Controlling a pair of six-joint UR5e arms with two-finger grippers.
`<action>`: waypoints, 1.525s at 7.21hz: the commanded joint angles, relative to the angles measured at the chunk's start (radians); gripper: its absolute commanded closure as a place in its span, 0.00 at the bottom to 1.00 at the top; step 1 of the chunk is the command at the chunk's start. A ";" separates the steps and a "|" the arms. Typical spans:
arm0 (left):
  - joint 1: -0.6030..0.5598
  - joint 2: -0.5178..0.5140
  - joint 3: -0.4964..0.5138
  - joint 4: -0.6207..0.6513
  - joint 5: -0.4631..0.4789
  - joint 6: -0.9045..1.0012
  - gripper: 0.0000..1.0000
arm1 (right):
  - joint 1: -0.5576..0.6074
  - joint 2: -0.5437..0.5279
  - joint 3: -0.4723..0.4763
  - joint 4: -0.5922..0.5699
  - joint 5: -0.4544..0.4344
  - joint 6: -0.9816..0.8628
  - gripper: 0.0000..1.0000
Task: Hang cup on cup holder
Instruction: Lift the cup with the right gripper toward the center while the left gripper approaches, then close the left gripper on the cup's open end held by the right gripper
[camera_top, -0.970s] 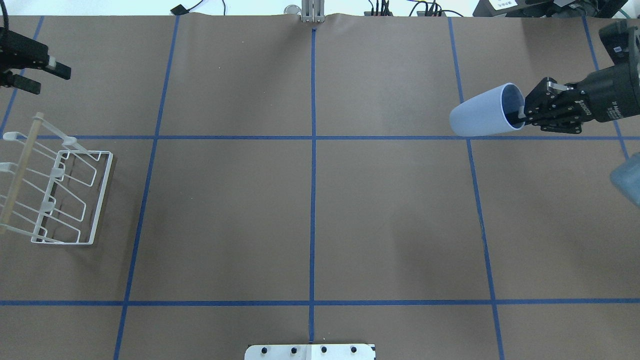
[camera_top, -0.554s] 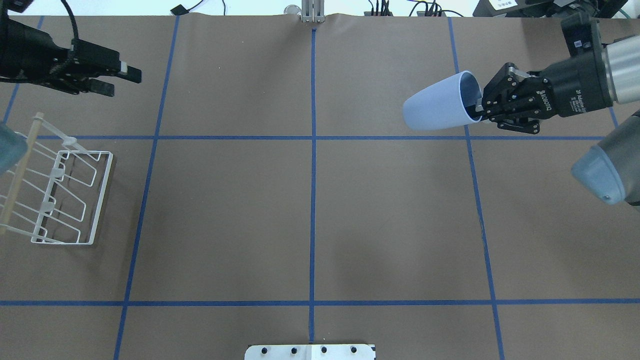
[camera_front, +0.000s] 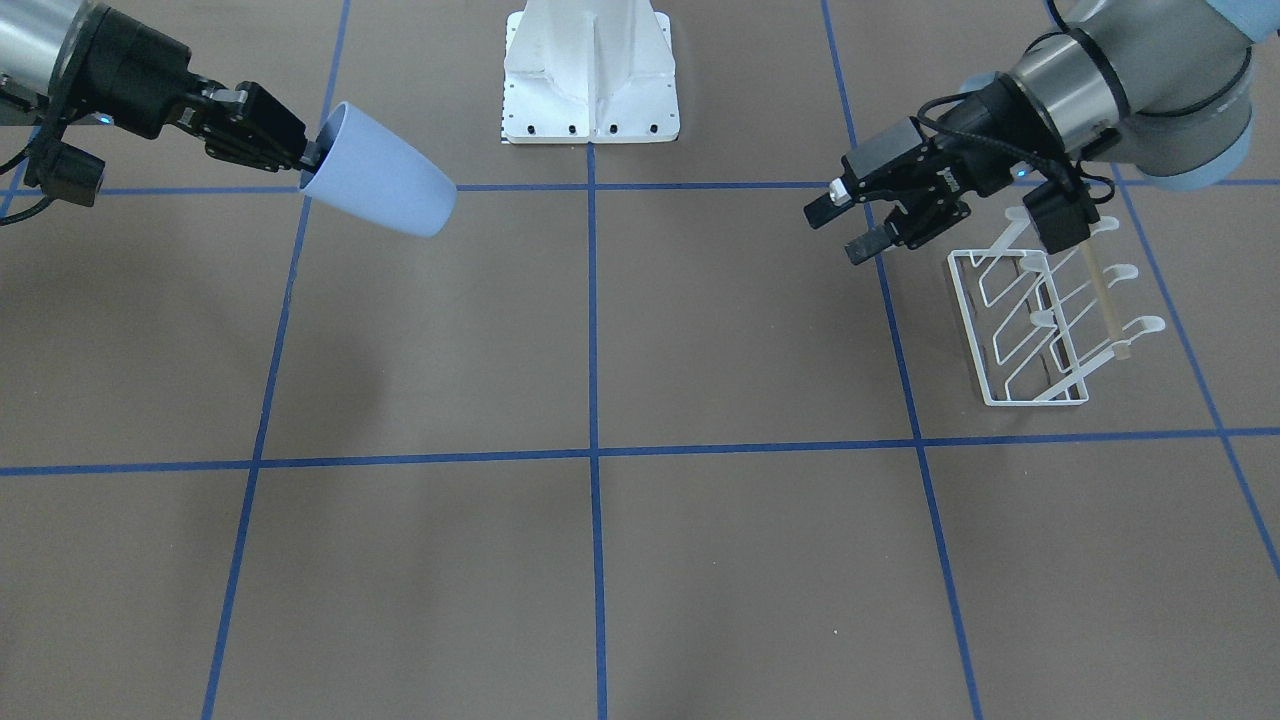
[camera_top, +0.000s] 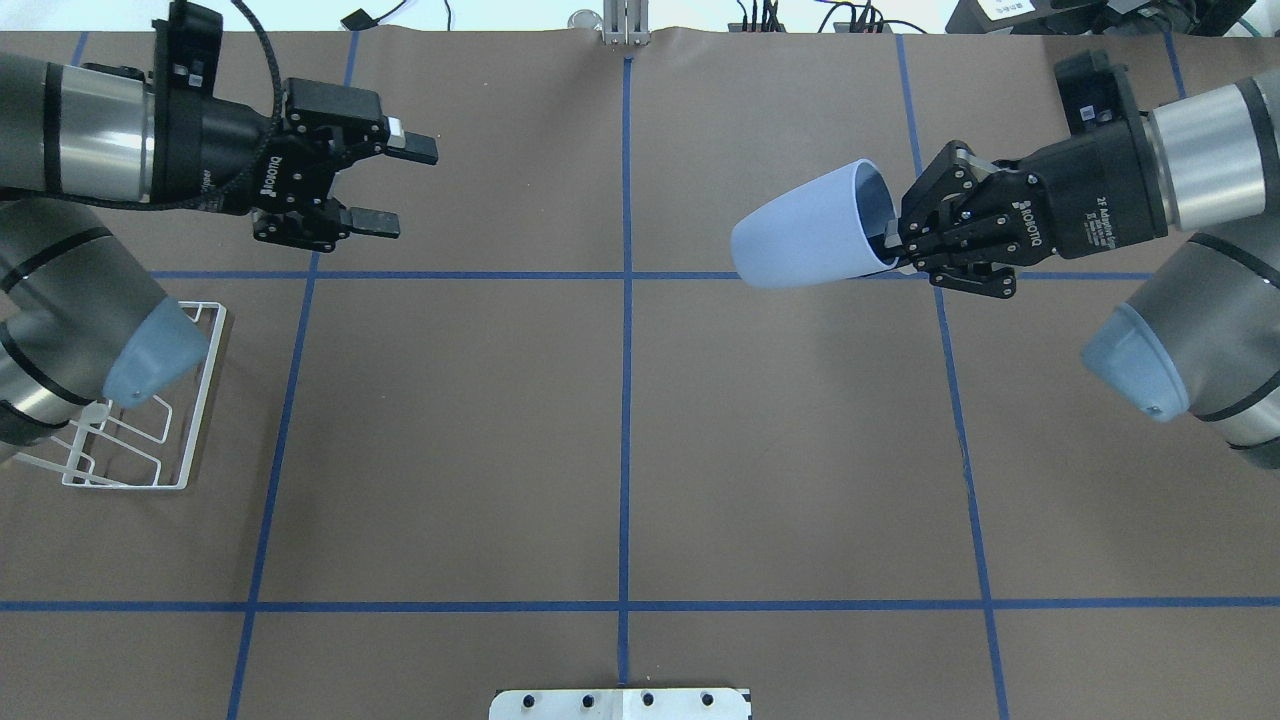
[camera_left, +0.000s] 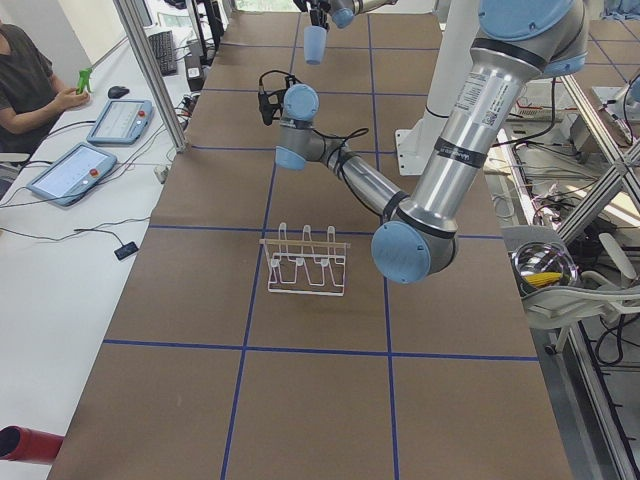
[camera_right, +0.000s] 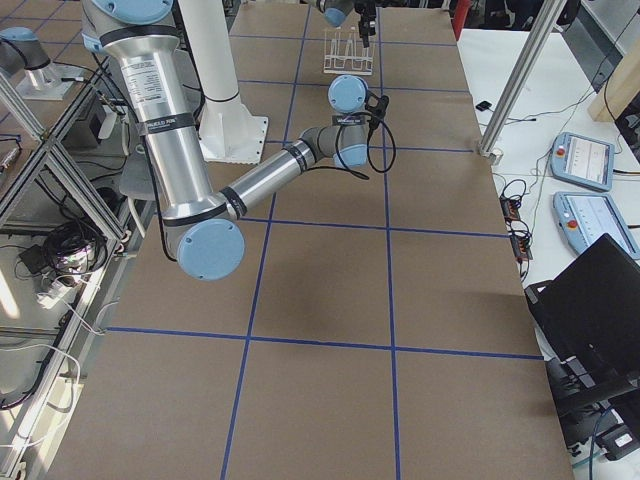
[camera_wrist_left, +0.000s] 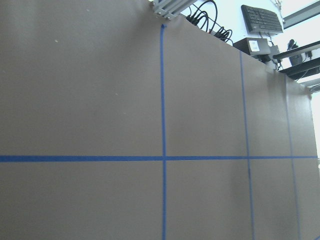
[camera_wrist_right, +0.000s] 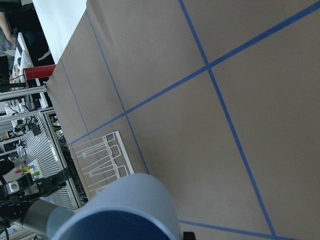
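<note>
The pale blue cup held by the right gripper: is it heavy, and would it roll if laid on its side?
Probably light: the right gripper holds the cup out sideways by a pinch on its rim alone. Laid down, it would likely roll in a curve, since it is round and tapered. Its smooth wall may be slippery.

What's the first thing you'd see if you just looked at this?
The pale blue cup, held sideways in the air by its rim in the right hand, over the right half of the table. Across from it the left hand hangs open and empty, and a white wire rack stands near the table's left end.
</note>
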 joint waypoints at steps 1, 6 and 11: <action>0.049 -0.059 0.003 -0.019 0.012 -0.173 0.02 | -0.040 0.036 -0.001 0.056 -0.006 0.096 1.00; 0.094 -0.082 0.058 -0.257 0.061 -0.346 0.02 | -0.124 0.037 -0.008 0.350 -0.231 0.414 1.00; 0.173 -0.082 0.055 -0.450 0.198 -0.428 0.02 | -0.184 0.037 -0.007 0.438 -0.332 0.478 1.00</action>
